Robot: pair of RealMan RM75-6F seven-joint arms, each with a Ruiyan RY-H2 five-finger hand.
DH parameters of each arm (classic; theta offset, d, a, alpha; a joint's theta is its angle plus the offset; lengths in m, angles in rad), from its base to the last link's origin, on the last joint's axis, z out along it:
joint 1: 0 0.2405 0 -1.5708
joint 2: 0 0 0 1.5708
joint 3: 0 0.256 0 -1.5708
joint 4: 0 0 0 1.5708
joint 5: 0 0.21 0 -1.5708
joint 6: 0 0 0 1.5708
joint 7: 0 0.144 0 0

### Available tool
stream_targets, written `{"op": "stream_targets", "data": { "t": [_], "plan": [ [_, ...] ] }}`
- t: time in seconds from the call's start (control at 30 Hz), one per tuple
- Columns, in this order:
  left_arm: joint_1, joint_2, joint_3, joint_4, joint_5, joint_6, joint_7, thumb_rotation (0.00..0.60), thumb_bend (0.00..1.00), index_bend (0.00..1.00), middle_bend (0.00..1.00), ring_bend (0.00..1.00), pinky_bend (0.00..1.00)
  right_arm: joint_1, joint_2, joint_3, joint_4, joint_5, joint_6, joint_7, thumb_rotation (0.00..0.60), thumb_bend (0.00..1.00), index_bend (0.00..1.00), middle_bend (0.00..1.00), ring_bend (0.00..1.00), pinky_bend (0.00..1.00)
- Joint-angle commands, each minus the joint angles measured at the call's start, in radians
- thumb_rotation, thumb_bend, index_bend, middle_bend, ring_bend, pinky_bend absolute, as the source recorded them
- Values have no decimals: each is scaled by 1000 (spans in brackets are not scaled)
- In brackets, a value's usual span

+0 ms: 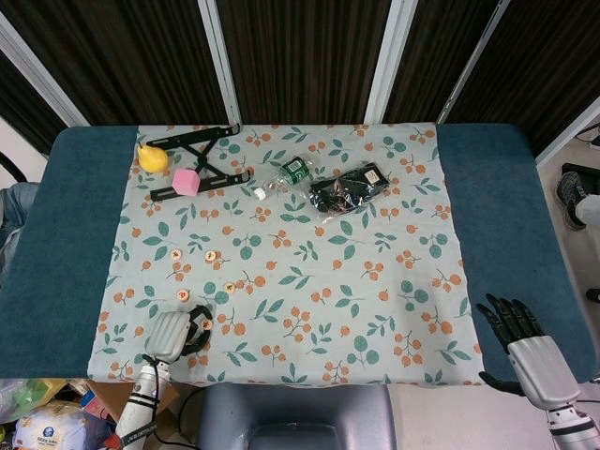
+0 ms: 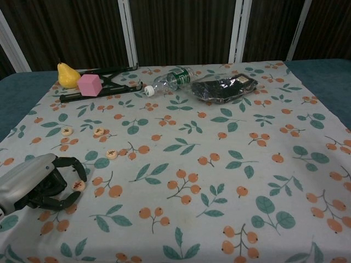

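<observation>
My left hand [image 1: 172, 335] [image 2: 38, 183] rests on the floral cloth [image 1: 309, 309] at the near left. Its fingers are curled in a claw around a small round wooden disc [image 2: 78, 185] [image 1: 205, 324] that lies on the cloth. A fingertip and the thumb sit close on either side of the disc; whether they grip it I cannot tell. My right hand [image 1: 525, 349] hovers off the near right edge of the table with fingers spread, holding nothing. It does not appear in the chest view.
Four more discs [image 2: 111, 154] [image 2: 98, 131] [image 2: 67, 131] lie beyond the left hand. At the far left are a yellow pear [image 2: 67, 75], a pink cube [image 2: 89, 84] and a black folding stand [image 1: 202, 159]. A plastic bottle [image 2: 169, 80] and black bag [image 2: 225, 86] lie at the back centre.
</observation>
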Motion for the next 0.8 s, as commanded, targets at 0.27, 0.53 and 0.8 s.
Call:
{"op": "stream_targets", "data": {
  "t": [0.27,0.53,0.8],
  "plan": [
    [-12,43,-62,-42,-16,40,-23,600,402,526,1000,1000,1000,0,2,1,0,1,1,4,600,205,0,0,0,60],
    [-31,75,-129,-18,-92,21,-2,600,402,519,1000,1000,1000,0,0,2,-2,4,-3,-3,600,205,0,0,0,61],
    [-42,43,-121,43,-125,-13,8,600,402,498,1000,1000,1000,2,-2,3,-3,7,-7,-9,600,204,0,0,0,61]
  ]
}}
